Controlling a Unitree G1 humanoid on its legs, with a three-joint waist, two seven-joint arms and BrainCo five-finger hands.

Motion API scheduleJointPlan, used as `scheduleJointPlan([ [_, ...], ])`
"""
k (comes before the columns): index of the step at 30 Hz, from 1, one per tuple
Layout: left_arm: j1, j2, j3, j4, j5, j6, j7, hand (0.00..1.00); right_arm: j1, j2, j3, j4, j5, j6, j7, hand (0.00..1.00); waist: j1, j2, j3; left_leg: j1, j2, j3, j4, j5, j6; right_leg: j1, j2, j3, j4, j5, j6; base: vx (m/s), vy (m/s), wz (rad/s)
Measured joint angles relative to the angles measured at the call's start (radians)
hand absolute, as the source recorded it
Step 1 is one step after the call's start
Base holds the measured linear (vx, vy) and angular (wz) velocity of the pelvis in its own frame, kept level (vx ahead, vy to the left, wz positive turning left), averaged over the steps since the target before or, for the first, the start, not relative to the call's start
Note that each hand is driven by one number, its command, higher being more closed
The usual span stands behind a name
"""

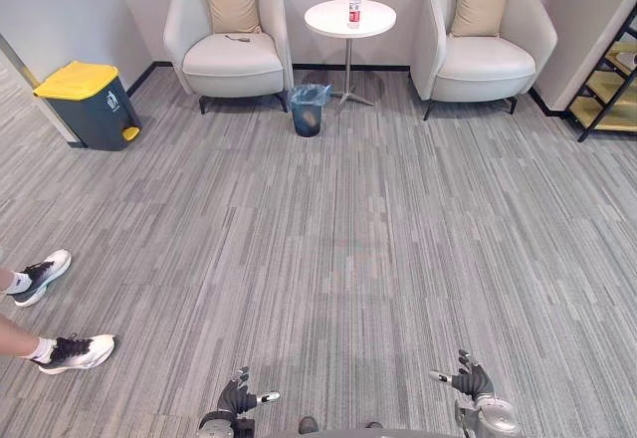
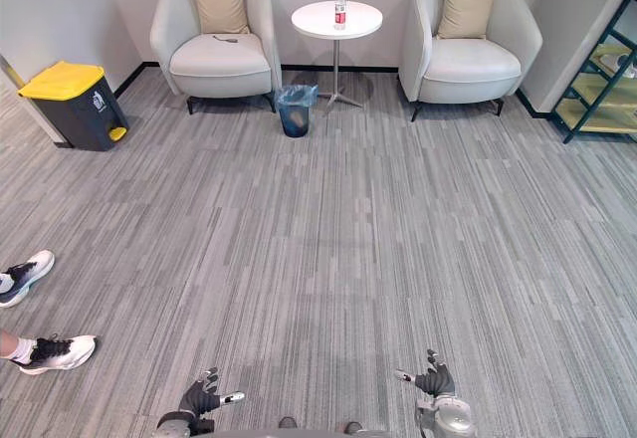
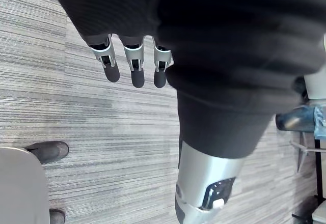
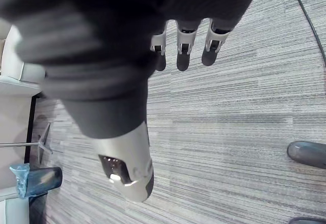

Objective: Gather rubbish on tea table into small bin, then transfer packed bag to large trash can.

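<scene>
Left hand (image 1: 237, 394) & right hand (image 1: 470, 378) held low, fingers relaxed, both empty; bottle (image 1: 354, 3) stands upright, cap up, on tea table (image 1: 326, 18).

The carpet floor (image 1: 338, 239) lies open from near to far. At the far end the tea table (image 1: 328, 18) is hemmed by the left armchair (image 1: 229, 58) and right armchair (image 1: 488, 60), with the small bin (image 1: 308, 111) just left of its foot. A person's shoes (image 1: 75, 351) stand near left; the large trash can (image 1: 90, 109) stands far left.
</scene>
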Motion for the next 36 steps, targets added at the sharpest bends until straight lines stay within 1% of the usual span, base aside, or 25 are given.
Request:
scheduleJointPlan([
  [10,-0.023,0.001,-0.022,-0.035,0.000,-0.002,0.000,0.00,-0.011,0.000,0.008,-0.023,0.000,-0.001,0.000,0.00,0.000,-0.003,0.001,0.003,0.000,-0.001,0.000,0.000,0.000,0.010,0.001,0.000,-0.002,0.001,-0.001,0.00,0.000,0.00],
  [14,-0.021,0.002,-0.045,-0.063,0.000,-0.003,0.000,0.00,-0.009,0.002,0.042,-0.031,0.000,-0.002,0.001,0.00,0.000,-0.006,0.002,0.005,0.000,0.000,0.000,0.000,0.000,0.012,0.001,0.002,-0.002,0.002,-0.002,0.00,0.000,0.00],
  [18,-0.020,0.002,-0.045,-0.078,0.000,-0.003,0.001,0.00,0.000,0.002,0.042,-0.066,0.000,-0.005,0.000,0.00,0.000,-0.007,0.002,0.005,0.001,0.001,0.000,0.000,0.000,0.012,0.001,0.004,-0.002,0.002,-0.003,0.00,0.000,0.00],
  [26,-0.020,0.003,-0.045,-0.120,0.000,-0.005,0.001,0.00,0.001,0.002,0.042,-0.066,0.002,-0.005,0.001,0.00,0.000,-0.007,0.002,0.004,0.002,0.004,0.000,-0.002,0.001,0.012,0.003,0.011,-0.008,0.002,-0.003,0.00,0.000,-0.01],
  [34,-0.013,0.003,-0.044,-0.152,0.000,-0.005,0.001,0.00,0.003,0.002,0.041,-0.083,0.003,-0.005,0.000,0.00,0.000,-0.006,0.002,0.000,0.003,0.029,0.000,-0.013,0.000,-0.003,0.005,0.033,-0.014,0.002,-0.003,-0.01,-0.005,-0.09],
  [36,-0.013,0.003,-0.044,-0.153,0.000,-0.005,0.001,0.00,0.002,0.002,0.040,-0.095,0.003,-0.004,0.000,0.00,0.000,-0.006,0.001,-0.001,0.003,0.037,0.001,-0.025,-0.001,-0.004,0.005,0.044,-0.016,0.001,-0.002,0.01,-0.005,-0.16],
])
